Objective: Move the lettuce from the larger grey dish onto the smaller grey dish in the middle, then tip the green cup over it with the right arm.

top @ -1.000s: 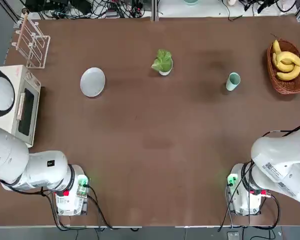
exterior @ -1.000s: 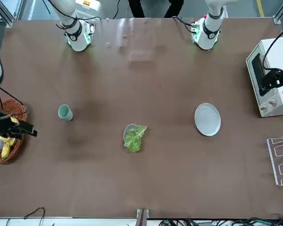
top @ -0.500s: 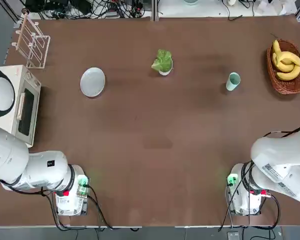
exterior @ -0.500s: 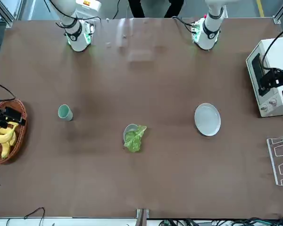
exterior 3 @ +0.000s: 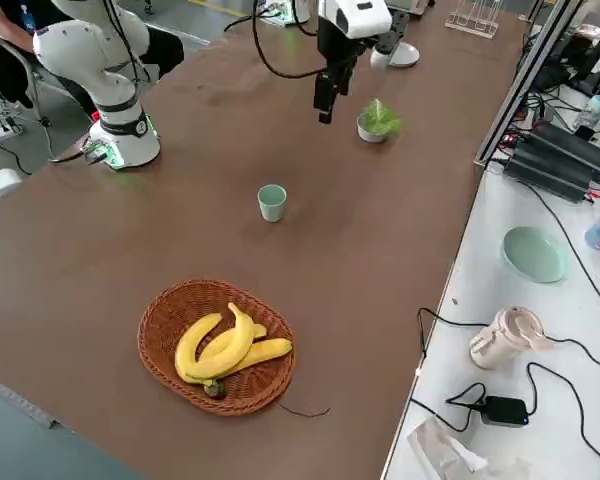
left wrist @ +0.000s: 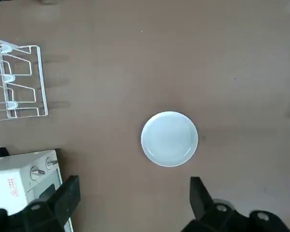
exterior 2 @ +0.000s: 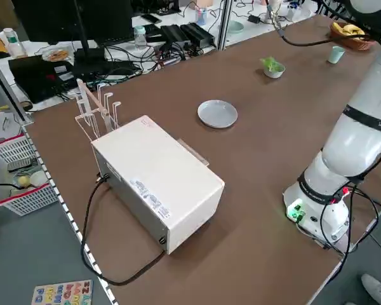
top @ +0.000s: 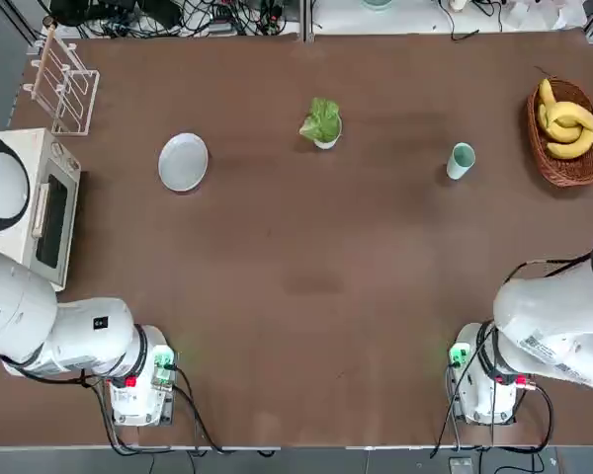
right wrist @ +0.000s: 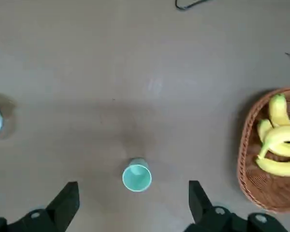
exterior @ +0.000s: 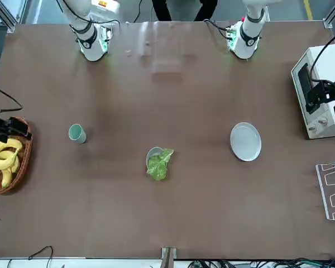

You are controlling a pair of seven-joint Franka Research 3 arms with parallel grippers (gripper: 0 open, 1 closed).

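While smooth green cup stands upright, crinkled lettuce in bowl, both jaws wide

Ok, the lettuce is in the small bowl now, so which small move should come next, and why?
Probably bring the open right gripper over the green cup and lower it: the cup stands upright, ungripped, while the lettuce already sits in the small bowl.
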